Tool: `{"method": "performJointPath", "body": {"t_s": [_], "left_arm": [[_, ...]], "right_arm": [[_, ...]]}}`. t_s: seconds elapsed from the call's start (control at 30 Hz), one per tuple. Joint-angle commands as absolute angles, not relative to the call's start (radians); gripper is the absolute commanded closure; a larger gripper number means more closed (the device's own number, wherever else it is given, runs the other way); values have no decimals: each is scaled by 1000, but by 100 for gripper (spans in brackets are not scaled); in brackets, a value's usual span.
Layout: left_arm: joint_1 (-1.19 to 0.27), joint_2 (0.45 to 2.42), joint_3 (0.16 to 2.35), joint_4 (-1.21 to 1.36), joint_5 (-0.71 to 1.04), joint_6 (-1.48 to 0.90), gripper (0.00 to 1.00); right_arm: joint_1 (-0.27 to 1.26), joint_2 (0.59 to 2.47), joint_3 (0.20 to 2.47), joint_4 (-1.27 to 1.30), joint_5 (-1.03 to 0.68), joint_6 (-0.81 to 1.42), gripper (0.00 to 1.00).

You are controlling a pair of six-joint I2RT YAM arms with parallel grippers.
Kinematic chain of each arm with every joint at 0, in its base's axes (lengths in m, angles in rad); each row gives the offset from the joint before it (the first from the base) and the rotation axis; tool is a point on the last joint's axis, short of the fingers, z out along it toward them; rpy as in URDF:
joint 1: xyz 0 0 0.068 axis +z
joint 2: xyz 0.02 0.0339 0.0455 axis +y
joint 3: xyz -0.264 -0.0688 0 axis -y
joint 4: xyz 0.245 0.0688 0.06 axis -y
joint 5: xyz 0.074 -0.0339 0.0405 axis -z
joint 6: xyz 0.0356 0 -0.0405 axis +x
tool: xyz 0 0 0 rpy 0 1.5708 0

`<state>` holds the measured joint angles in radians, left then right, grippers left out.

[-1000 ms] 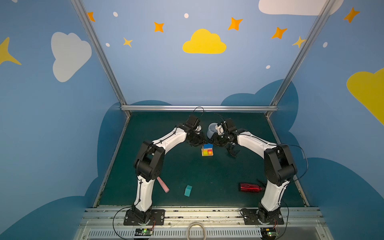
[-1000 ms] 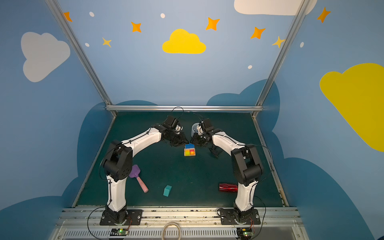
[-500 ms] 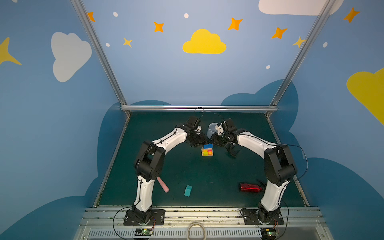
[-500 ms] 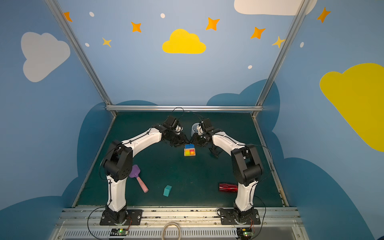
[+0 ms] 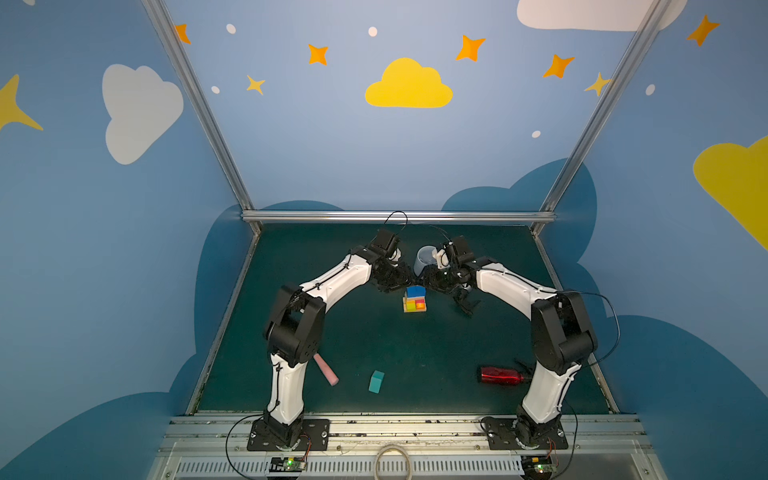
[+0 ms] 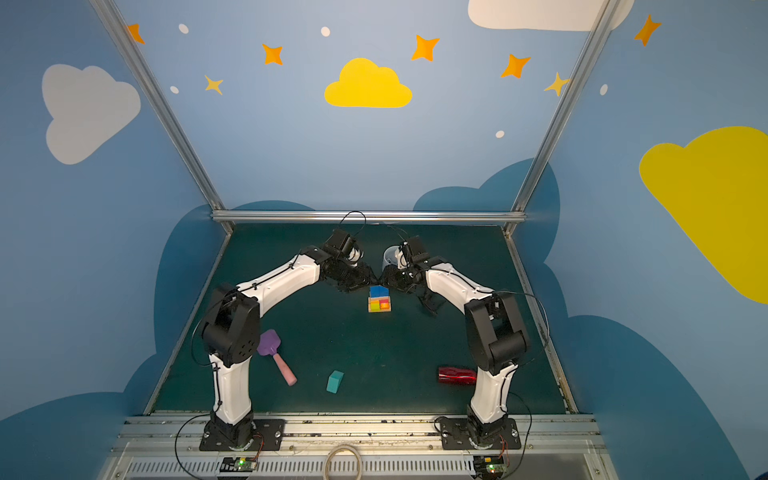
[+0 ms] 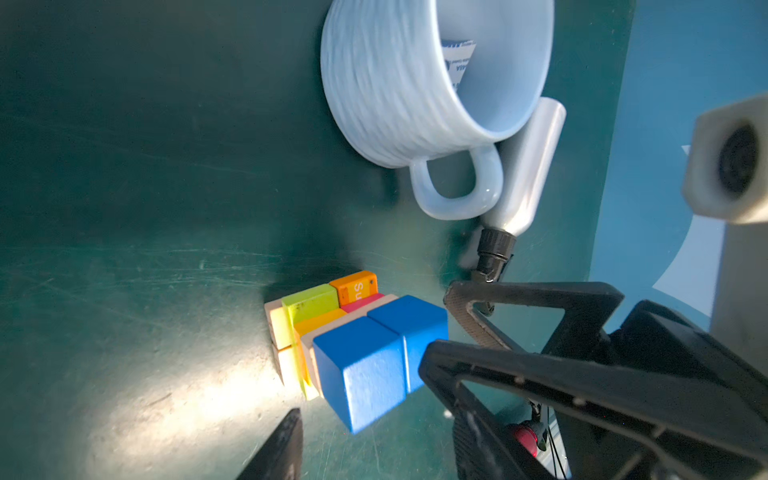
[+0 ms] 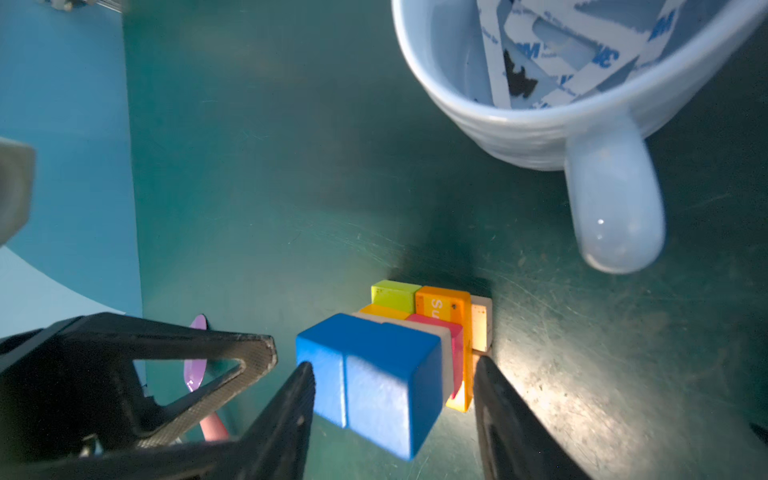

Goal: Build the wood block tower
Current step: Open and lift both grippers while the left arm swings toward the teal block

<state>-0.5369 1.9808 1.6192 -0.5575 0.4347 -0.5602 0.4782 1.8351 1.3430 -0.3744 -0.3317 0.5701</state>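
The tower (image 5: 414,300) stands upright just beside the mug (image 5: 424,259), on its handle side, with two blue cubes (image 6: 378,291) side by side on top. My left gripper (image 7: 361,382) and right gripper (image 8: 392,365) straddle those cubes, jaws parted, gripping nothing.

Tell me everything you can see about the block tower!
The tower is a small, tidy stack of painted wooden blocks, upright on the green mat near the pale mug. Tan bars lie lowest, then yellow-green, orange and pink blocks, a pale slab, and two blue cubes side by side on top. The left gripper and right gripper, both open, flank those cubes; contact is unclear.
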Motion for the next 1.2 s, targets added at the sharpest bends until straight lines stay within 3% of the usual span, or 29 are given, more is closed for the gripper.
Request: {"method": "performJointPath", "body": {"t_s": [0.0,0.53,0.8,1.17], "left_arm": [[-532,1920,1627,-583,411,-545,39],[-560,1575,1410,-700,247,-486,37],[-690,1372,1227,-856,92,-461,37],[-870,1249,997,-905,45,-568,41]], "right_arm": [[479,1772,1355,-397,-321,568,38],[479,1493,1210,-402,-182,611,34],[479,1336,1167,-336,-152,639,32],[482,1213,1036,-222,-168,675,31]]}}
